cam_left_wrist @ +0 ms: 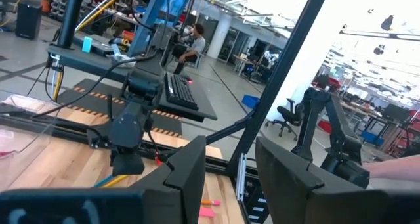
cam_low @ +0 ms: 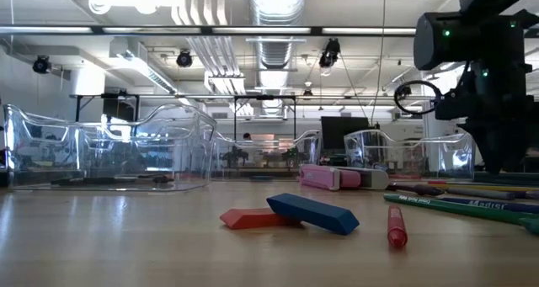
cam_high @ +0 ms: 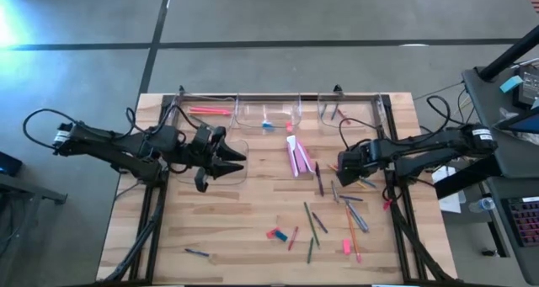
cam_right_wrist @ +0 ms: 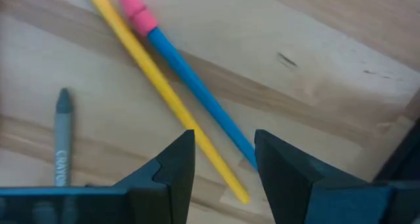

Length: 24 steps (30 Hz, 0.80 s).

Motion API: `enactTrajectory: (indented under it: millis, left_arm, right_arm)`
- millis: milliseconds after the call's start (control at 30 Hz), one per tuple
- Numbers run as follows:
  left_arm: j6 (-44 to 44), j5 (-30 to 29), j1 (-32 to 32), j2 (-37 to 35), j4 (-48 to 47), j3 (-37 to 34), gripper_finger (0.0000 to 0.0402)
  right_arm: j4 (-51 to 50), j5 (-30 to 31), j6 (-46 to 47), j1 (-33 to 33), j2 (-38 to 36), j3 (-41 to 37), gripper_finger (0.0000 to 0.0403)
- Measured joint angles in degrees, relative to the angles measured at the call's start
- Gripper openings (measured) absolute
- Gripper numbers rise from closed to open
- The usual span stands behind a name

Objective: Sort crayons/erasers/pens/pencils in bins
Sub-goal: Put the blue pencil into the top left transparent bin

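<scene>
Two pencils, a yellow pencil [cam_right_wrist: 164,92] and a blue pencil [cam_right_wrist: 197,92], lay side by side on the tabletop [cam_high: 244,228] directly beneath the right gripper [cam_right_wrist: 223,155]. Its fingers stood open and empty, and the pencils' long axes ran diagonally through the gap. The left gripper [cam_high: 232,158], open and empty too, hovered over a bin [cam_high: 240,173] well away, so the right arm was nearer.

Wooden table [cam_high: 253,211] with bins [cam_high: 268,112], erasers [cam_high: 276,234], pencils [cam_high: 312,224]
</scene>
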Motion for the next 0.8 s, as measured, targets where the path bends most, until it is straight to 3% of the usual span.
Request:
enactTrajectory:
  millis: [467,800]
  left_arm:
    - [-0.07,-0.03,0.12,2.72,0.15,-0.1,0.0119]
    - [-0.07,-0.03,0.25,3.19,0.21,-0.1,0.0119]
  right_arm:
    - [10.59,-2.62,-0.42,-1.77,-0.11,-10.02,0.0118]
    - [10.9,-3.61,-1.68,-1.77,-0.13,-11.06,0.0019]
